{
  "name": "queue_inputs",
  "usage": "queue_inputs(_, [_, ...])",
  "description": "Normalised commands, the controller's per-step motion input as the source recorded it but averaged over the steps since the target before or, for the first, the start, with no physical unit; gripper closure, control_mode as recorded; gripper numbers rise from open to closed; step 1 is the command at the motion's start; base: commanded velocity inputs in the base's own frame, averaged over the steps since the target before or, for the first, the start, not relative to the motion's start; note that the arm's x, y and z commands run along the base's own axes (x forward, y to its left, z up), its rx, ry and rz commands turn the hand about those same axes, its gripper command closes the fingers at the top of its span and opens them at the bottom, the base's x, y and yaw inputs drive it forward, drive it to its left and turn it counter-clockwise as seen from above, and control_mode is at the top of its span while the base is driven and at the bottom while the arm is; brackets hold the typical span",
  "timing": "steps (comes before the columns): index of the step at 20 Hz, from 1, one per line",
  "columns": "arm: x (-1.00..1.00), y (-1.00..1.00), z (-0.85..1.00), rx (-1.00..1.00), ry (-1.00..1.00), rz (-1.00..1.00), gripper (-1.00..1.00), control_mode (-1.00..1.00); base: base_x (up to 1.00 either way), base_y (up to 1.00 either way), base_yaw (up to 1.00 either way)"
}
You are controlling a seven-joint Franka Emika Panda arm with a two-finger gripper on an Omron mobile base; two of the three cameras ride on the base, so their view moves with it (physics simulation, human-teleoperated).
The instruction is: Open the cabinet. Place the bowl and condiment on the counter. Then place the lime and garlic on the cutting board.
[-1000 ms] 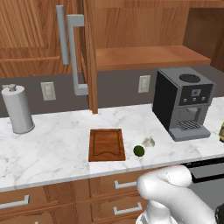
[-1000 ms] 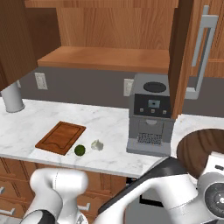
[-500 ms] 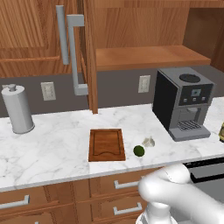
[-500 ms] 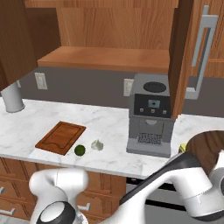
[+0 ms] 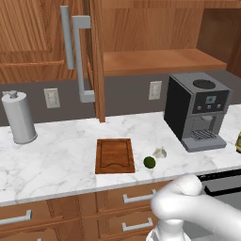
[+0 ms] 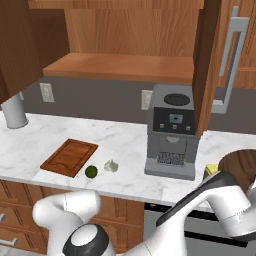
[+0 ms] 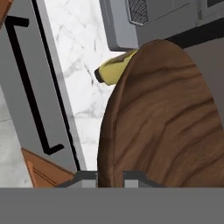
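With the cabinet (image 6: 210, 65) open, the jaws are gripping the rim of the bowl (image 7: 166, 118) over the surface (image 6: 125, 145) right of the coffee machine (image 6: 172, 132), beside the condiment (image 7: 114, 69); it should be lowered level and released gently, clear of the bottle.

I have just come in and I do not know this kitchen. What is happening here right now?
A white robot arm holds a brown wooden bowl in its shut gripper, low at the right end of the counter. A yellow-green bottle lies just beyond the bowl. The cabinet above is open. The lime and the garlic sit on the counter beside the cutting board, not on it.
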Motion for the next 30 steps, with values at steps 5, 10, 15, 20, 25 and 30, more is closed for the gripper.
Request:
queue_inputs(5, [0.29, -0.4, -0.29, 0.05, 0.0, 0.01, 1.0, -1.0, 0.0, 0.0, 0.0])
queue_inputs(10, [0.31, -0.4, -0.31, 0.05, 0.0, 0.02, 1.0, -1.0, 0.0, 0.0, 0.0])
queue_inputs(15, [0.31, -0.36, -0.31, 0.05, 0.0, 0.04, 1.0, -1.0, 0.0, 0.0, 0.0])
queue_inputs(20, [0.27, -0.33, -0.34, 0.04, 0.0, 0.05, 1.0, -1.0, 0.0, 0.0, 0.0])
queue_inputs(25, [0.25, -0.27, -0.28, 0.03, 0.0, 0.04, 1.0, -1.0, 0.0, 0.0, 0.0])
queue_inputs(30, [0.32, -0.17, -0.13, 0.02, 0.0, 0.03, 1.0, -1.0, 0.0, 0.0, 0.0])
